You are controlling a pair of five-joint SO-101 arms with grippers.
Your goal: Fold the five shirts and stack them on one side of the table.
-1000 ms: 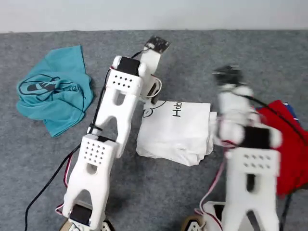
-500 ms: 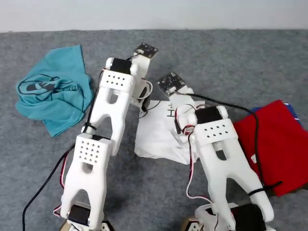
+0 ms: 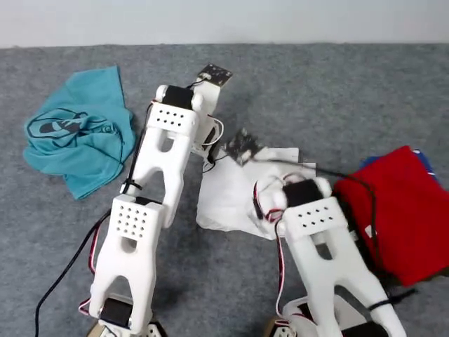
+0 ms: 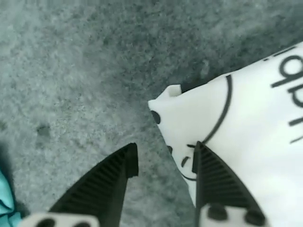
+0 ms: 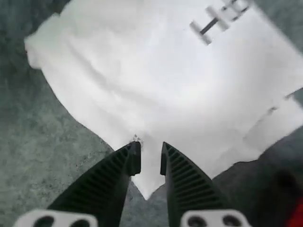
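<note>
At the left of the grey table (image 3: 337,91), the teal shirt (image 3: 77,130) lies crumpled and unfolded, close beside the left arm. Next comes the left gripper (image 4: 163,156). Its jaws stand apart and empty, straddling the border of the white shirt (image 3: 235,203), with one finger over the cloth near a corner and the other over bare table. The white shirt lies at the table's centre, between the two arms, part-folded into a rough rectangle with loose layers along its near edge. The right gripper (image 5: 150,156) hangs over a pointed edge of that same shirt, its jaws a narrow gap apart. White cloth shows in the gap, but whether any is pinched cannot be told. At the far right, the red shirt (image 3: 403,203) lies beside the right arm, near the white one. The step in hand is judged to be a further fold of the white shirt. To do it well, lower each gripper until the under finger slides beneath all layers at the edge, not the top layer alone. Close both grippers before lifting. Raise the two grasp points together and to the same height, so that the edge runs straight. Carry the edge across to meet the opposite edge squarely, and release only when the cloth lies flat. An uneven lift is likely to skew the fold and loosen the layers below.
</note>
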